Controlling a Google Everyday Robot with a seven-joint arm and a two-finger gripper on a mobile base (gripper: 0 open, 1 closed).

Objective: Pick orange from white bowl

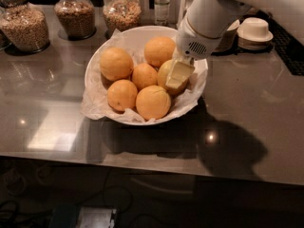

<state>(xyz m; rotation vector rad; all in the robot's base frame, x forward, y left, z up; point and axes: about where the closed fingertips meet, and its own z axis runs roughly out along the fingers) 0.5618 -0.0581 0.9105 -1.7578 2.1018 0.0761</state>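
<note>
The white bowl (100, 56), wide and lined with crinkled white paper, stands on the dark counter and holds several oranges. The duller, yellower orange (163, 73) lies at the bowl's right side, partly hidden. My gripper (177, 75) comes down from the upper right on a white arm and sits right on this orange, covering its right half. Brighter oranges lie beside it: one behind (160, 50), one to the left (144, 76) and one in front (153, 102).
Three glass jars of grain (24, 25) (74, 14) (122, 13) and a bottle (162, 4) stand behind the bowl. Small stacked white bowls and plates (255, 32) sit at the back right. The counter's front edge (142, 165) runs below the bowl.
</note>
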